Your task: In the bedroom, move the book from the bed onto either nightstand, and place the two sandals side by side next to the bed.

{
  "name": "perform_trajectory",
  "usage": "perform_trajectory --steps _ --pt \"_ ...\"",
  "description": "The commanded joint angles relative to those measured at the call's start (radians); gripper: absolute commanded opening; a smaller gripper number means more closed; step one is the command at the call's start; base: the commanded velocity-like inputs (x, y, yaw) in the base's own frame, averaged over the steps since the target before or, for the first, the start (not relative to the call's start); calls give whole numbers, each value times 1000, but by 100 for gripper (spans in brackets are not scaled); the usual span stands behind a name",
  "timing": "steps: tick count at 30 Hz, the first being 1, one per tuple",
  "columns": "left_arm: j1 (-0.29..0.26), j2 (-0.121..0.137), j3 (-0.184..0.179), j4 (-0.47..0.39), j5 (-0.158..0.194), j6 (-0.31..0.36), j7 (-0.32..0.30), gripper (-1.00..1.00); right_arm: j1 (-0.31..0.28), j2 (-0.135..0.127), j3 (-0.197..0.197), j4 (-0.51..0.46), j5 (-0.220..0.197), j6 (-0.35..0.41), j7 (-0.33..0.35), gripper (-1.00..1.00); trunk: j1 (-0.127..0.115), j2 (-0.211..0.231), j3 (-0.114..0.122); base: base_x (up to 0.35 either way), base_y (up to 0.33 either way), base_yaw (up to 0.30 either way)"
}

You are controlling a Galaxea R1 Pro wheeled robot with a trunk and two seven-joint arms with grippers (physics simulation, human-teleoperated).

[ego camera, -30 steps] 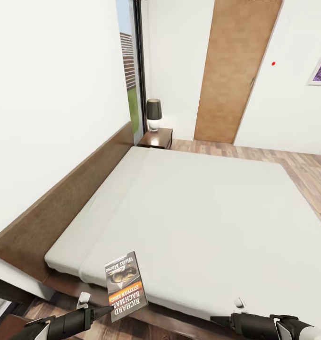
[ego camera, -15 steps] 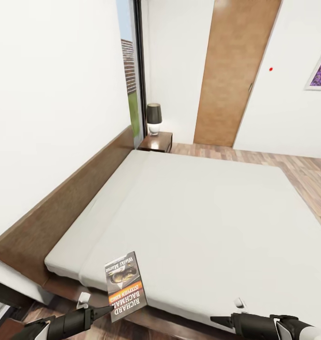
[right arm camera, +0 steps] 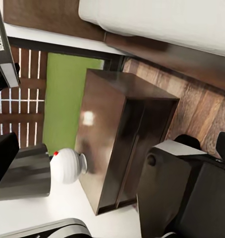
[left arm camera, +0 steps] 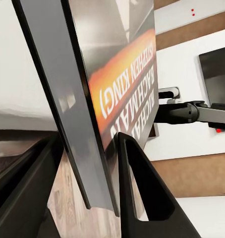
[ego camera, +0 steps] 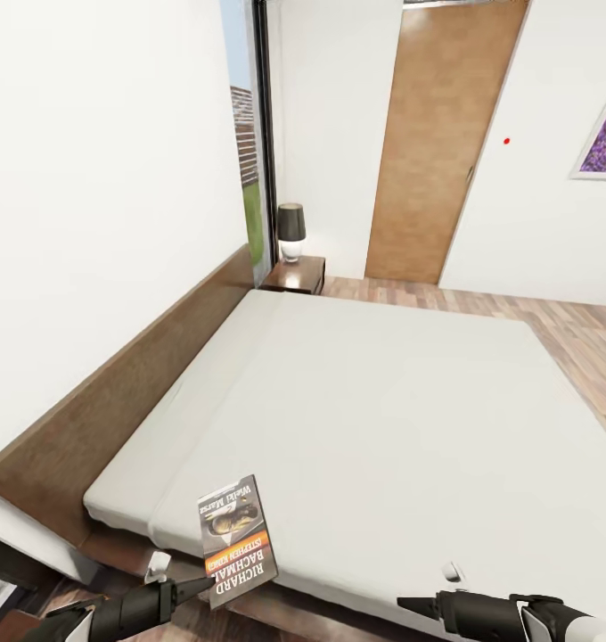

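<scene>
The book [ego camera: 237,538], dark grey with an orange band, is held up in front of the near edge of the bed [ego camera: 383,419]. My left gripper [ego camera: 203,586] is shut on its lower edge. In the left wrist view the book [left arm camera: 117,64] stands between the two fingers of the left gripper [left arm camera: 90,144]. My right gripper [ego camera: 405,607] hovers by the bed's near edge with nothing visibly in it. One nightstand [ego camera: 294,275] stands at the bed's far corner. Another nightstand [right arm camera: 117,144] is close by me, beside the bed [right arm camera: 167,20]. The sandals are out of view.
A dark-shaded lamp [ego camera: 290,227] sits on the far nightstand, and a white-based lamp [right arm camera: 68,166] on the near one. A tall window [ego camera: 248,134] and a brown door [ego camera: 432,143] line the far walls. Wood floor [ego camera: 561,321] runs past the bed's right side.
The whole head picture has slid slightly downward, so the camera has moved. The book stays in my left gripper, and both grippers keep their places.
</scene>
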Motion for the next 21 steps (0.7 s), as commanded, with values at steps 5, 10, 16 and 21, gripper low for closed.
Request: perform_trajectory --steps 5,10,16,21 --pt "-1 -1 9 0 -10 11 -5 -100 -2 0 8 2 -11 10 5 100 1 -2 6 0 0 0" --pt "-1 0 9 0 -10 11 -5 -100 -2 0 8 3 -11 10 5 100 1 -2 14 0 0 0" --pt "-1 0 9 0 -10 11 -5 -100 -2 0 8 3 -11 10 5 100 1 -2 24 0 0 0" --pt "-1 0 9 0 -10 11 -5 -100 -2 0 8 3 -11 11 5 100 1 -2 32 0 0 0"
